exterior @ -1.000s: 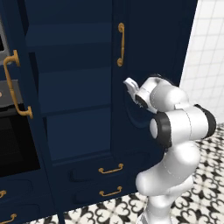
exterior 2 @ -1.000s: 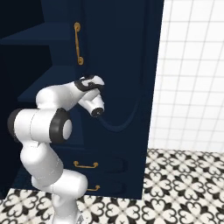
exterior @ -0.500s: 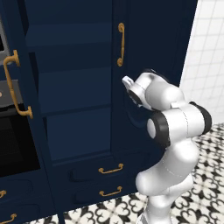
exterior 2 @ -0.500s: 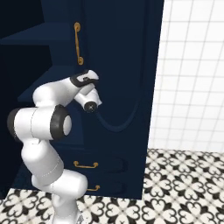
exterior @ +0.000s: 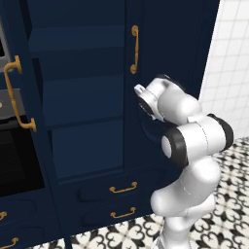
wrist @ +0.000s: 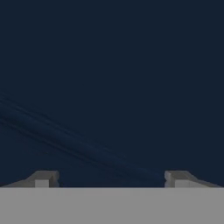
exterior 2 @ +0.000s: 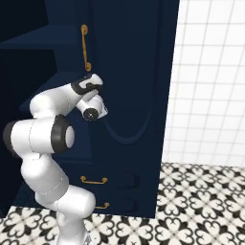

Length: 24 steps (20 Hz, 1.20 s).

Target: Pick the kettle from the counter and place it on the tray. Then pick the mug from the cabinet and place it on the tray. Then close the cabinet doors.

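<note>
The cabinet [exterior: 82, 97] shows its dark blue inner shelves. Its left door [exterior: 29, 112] stands swung open, brass handle [exterior: 17, 95] facing me. The right door [exterior: 160, 44] [exterior 2: 134, 72] carries a long brass handle [exterior: 133, 48] [exterior 2: 85, 48]. My gripper [exterior: 141, 96] [exterior 2: 98, 103] points straight at this door's panel, below the handle and very close to it. In the hand view the gripper [wrist: 111, 179] is open, its fingertips [wrist: 43, 178] wide apart with nothing between them, facing the door's curved groove. The kettle, mug, tray and counter are out of view.
Two drawers with curved brass handles [exterior: 122, 187] [exterior 2: 93, 180] sit below the shelves. A dark oven front [exterior: 12, 160] lies left of the open door. A white tiled wall [exterior 2: 210, 81] stands right of the cabinet, above a black-and-white patterned floor [exterior 2: 191, 206].
My hand has shifted slightly left along the right door's panel, and the arm has folded in a little. The doors stand as before.
</note>
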### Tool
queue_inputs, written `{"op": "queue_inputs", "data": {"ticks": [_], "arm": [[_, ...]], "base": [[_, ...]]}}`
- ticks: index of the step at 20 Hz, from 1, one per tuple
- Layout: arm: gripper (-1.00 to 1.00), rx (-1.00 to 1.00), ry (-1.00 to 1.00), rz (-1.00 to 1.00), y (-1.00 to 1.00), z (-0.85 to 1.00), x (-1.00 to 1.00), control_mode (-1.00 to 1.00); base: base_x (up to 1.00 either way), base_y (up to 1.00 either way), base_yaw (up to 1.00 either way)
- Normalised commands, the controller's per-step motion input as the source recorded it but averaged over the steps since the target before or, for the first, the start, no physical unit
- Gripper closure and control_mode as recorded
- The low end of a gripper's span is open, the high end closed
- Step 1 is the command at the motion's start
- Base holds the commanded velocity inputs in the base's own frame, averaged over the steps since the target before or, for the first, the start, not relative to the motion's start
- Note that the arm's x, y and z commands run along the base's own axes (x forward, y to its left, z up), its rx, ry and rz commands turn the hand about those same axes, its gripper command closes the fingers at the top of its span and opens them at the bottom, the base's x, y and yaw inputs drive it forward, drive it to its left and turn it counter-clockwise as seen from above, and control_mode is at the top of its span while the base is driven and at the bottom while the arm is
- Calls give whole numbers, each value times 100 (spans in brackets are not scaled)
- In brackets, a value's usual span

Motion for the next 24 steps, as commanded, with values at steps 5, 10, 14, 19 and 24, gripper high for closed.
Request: {"op": "queue_inputs", "data": {"ticks": [5, 10, 14, 19, 24], "arm": [[-100, -7, 0, 0, 0, 23, -71, -100], [-100, -12, 7, 0, 0, 36, -71, -100], [-100, -14, 24, -1, 0, 38, -72, -100], [-100, -6, 42, -4, 0, 48, -62, -100], [-100, 0, 59, -9, 0, 63, -43, -100]], "base": [[0, 0, 0], [0, 0, 0], [0, 0, 0], [0, 0, 0], [0, 0, 0]]}}
